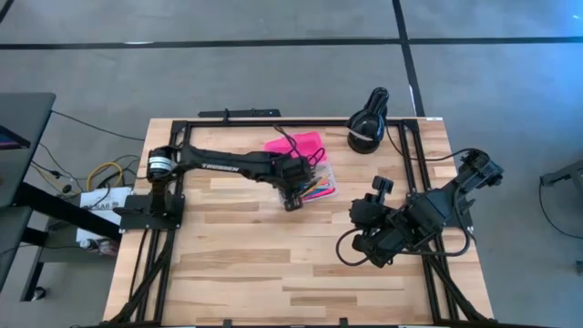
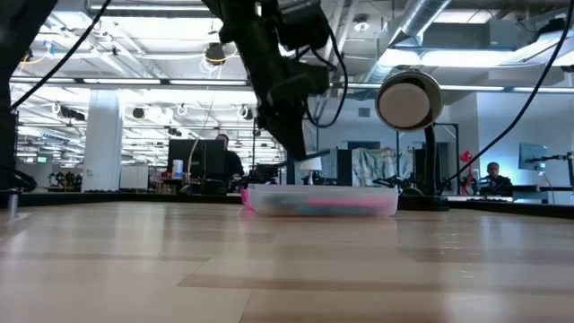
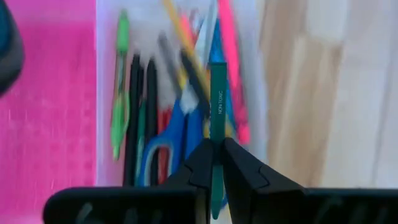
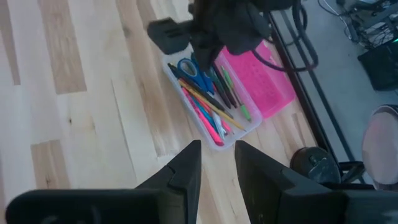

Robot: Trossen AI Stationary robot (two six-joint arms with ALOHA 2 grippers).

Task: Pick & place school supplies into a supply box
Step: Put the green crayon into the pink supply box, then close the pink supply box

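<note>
Left hand [image 3: 214, 168] clamped on green pencil [image 3: 217, 112], over box [image 1: 319, 182] at surface's 12 o'clock. Pencil light, stiff, slick; grip mid-shaft. Right hand [image 4: 216, 165] apart, idle at 3 o'clock.

The left arm [image 1: 228, 164] reaches toward three o'clock across the table's far half, its left gripper [image 3: 216, 163] pointing down, fingers clamped tight. The right arm [image 1: 428, 211] waits folded at four o'clock, right gripper [image 4: 217, 163] parted.
</note>
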